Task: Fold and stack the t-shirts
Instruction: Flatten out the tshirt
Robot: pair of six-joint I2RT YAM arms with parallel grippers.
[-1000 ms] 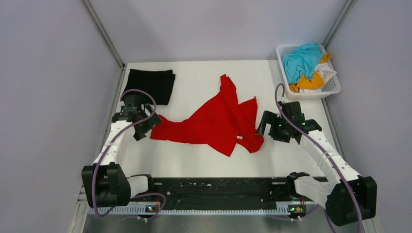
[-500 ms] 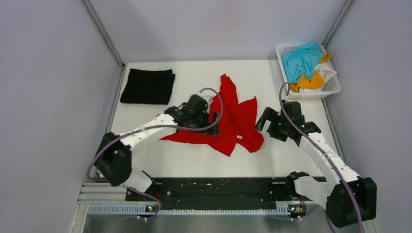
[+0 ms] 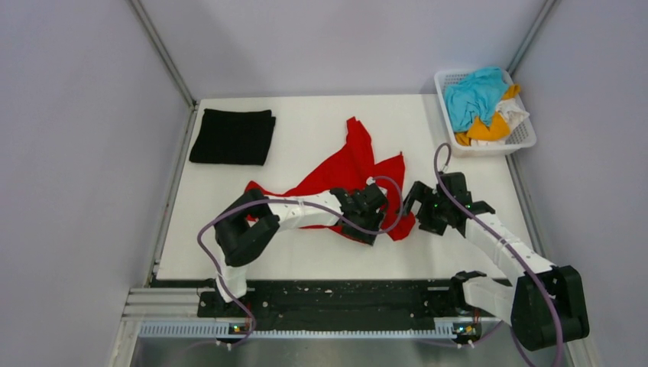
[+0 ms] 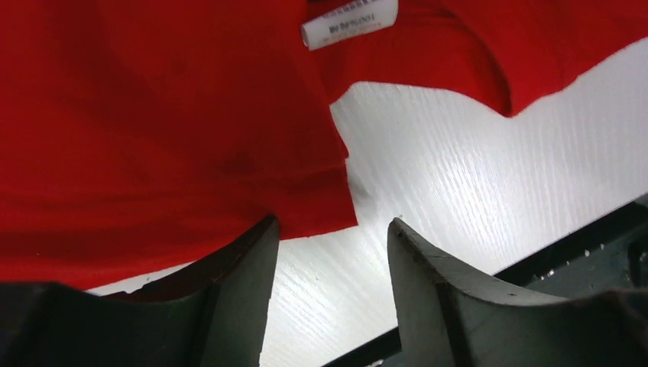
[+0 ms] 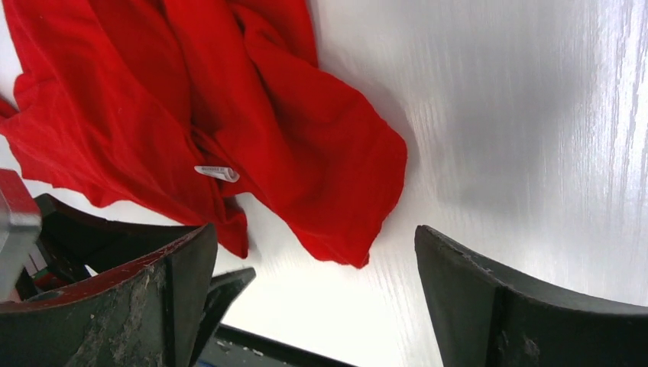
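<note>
Top external: white table (image 3: 306,256) with red t-shirt (image 3: 344,172), grey walls (image 3: 76,115), corner basket (image 3: 523,138).

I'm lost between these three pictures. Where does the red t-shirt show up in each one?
Top external: the red t-shirt lies crumpled at the centre, the left gripper over its near edge.
Left wrist: it fills the upper left.
Right wrist: it also fills the upper left.
Shared landmark: its small white label, in both wrist views; I cannot make it out from above.
</note>
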